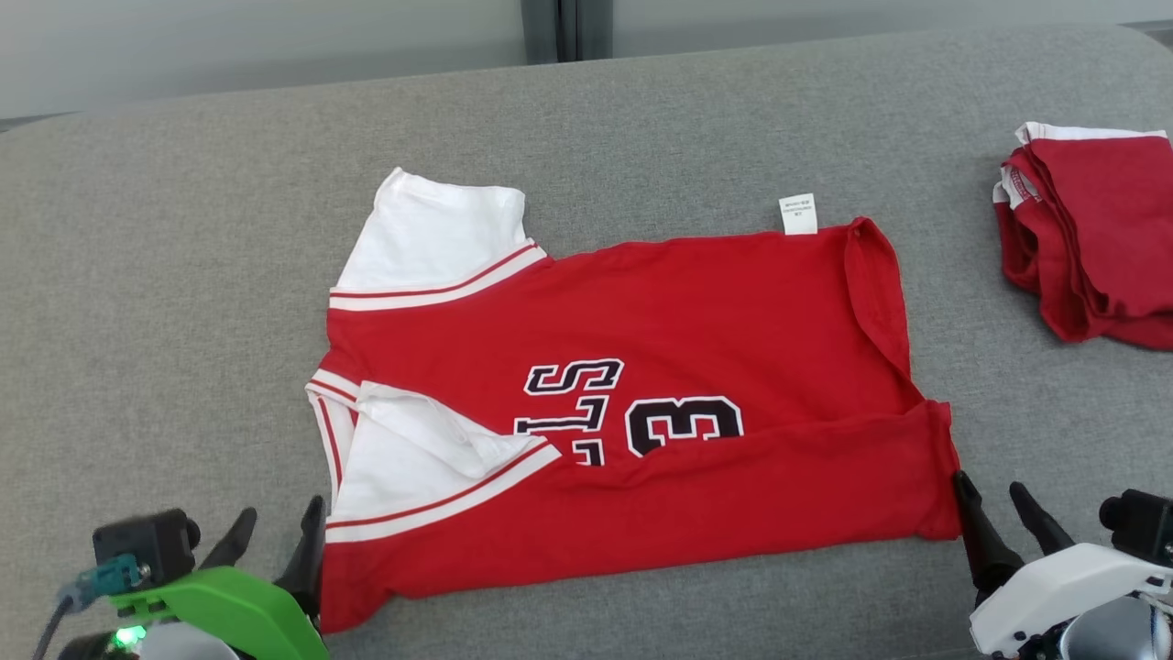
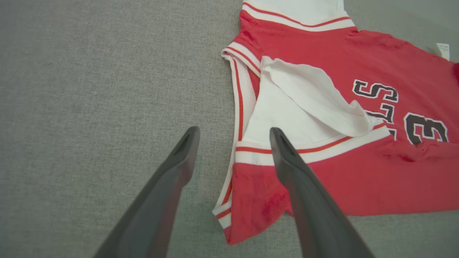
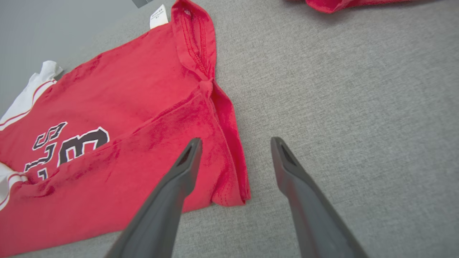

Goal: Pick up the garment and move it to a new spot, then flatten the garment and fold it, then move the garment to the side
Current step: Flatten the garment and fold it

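Note:
The garment (image 1: 660, 367) is a red jersey with white sleeves and black lettering, lying flat on the grey surface with its near edge folded up over the front. My left gripper (image 1: 278, 525) stands open at the garment's near left corner (image 2: 247, 200), one finger over the cloth, one over bare grey. My right gripper (image 1: 992, 497) is open at the near right corner (image 3: 229, 179), its left finger above the hem, the other over the surface. Neither holds cloth. A white label (image 1: 798, 214) pokes out at the far edge.
A folded pile of red and white garments (image 1: 1095, 234) lies at the far right of the grey padded surface (image 1: 183, 275). A pale wall with a dark vertical strip (image 1: 566, 27) runs behind the surface's far edge.

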